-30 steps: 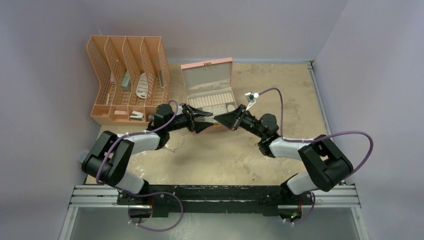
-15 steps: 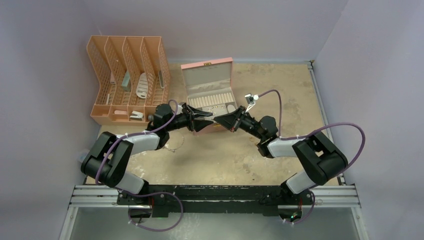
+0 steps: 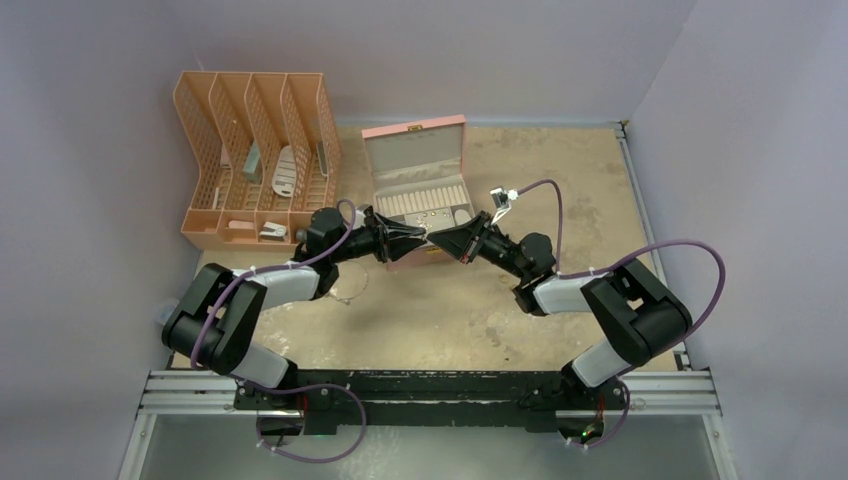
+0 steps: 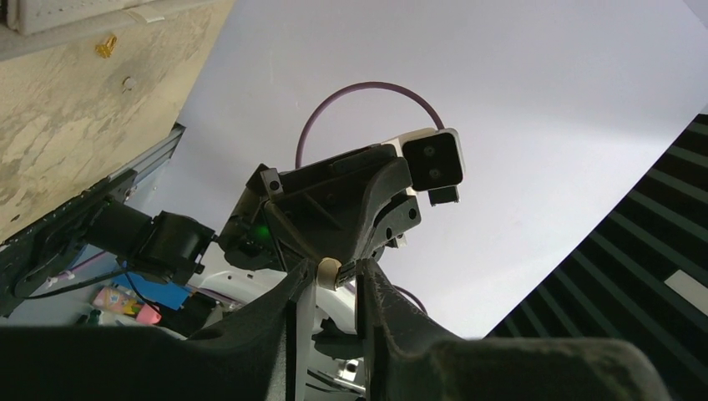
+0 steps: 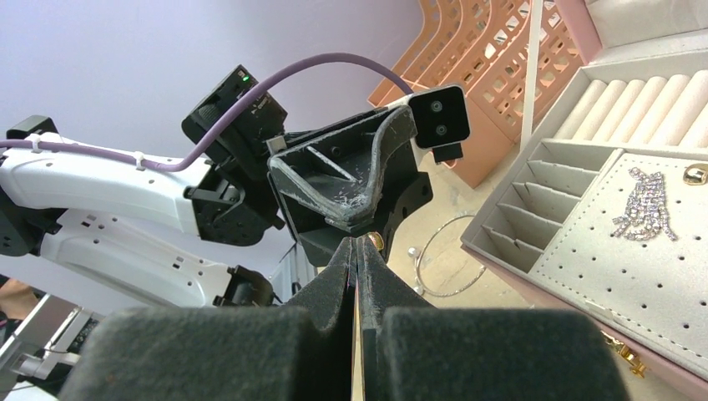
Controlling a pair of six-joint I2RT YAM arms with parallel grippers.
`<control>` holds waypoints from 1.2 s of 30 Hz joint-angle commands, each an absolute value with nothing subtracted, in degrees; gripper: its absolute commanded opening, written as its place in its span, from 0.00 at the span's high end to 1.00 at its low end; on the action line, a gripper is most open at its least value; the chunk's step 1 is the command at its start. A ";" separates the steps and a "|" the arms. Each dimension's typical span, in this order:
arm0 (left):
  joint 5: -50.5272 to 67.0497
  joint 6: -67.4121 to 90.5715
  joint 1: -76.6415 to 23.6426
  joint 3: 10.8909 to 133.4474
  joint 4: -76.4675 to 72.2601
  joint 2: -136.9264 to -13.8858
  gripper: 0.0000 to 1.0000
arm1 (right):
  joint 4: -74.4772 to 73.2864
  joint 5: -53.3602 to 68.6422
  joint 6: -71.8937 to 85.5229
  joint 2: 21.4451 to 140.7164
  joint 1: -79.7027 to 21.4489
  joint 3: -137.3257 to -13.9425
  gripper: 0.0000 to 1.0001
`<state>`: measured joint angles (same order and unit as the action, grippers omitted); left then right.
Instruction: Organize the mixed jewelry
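Currently we find both arms reaching to the middle of the bench [image 3: 560,170], tip to tip just in front of the open pink jewellery box [image 3: 415,150].

The right fingers [image 5: 330,284] are pressed together, and a small gold piece [image 5: 376,241] sits at their very tips, apparently pinched there. The left fingers [image 4: 284,317] stand a little apart, one on each side of that piece. We cannot tell from the left wrist view whether either one touches it.

A thin silver loop [image 5: 417,266] lies flat on the bench, beside the near left corner of the box and below the left arm. A tiny pale bead [image 5: 411,251] rests just beside it.

Inside the box, a sparkling drop earring [image 5: 643,213] lies on the grey perforated pad, and a gold ring [image 5: 693,174] sits near it toward the roll slots. The narrow divided compartments lie beside that pad.

An orange file rack [image 3: 255,150] stands at the far left of the bench, well apart from the fingers
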<state>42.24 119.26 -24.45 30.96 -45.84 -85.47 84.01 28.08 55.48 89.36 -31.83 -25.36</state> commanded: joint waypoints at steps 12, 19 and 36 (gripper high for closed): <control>41.93 120.33 -24.54 30.16 -50.07 -83.91 0.83 | 88.64 29.35 55.46 88.15 -32.07 -24.11 1.00; 41.67 120.41 -24.59 30.15 -50.35 -83.91 0.88 | 88.74 29.61 55.52 88.19 -32.04 -23.82 1.00; 35.69 107.91 -24.27 32.86 -34.66 -77.85 0.91 | 85.18 29.05 63.33 83.00 -29.89 -23.46 0.42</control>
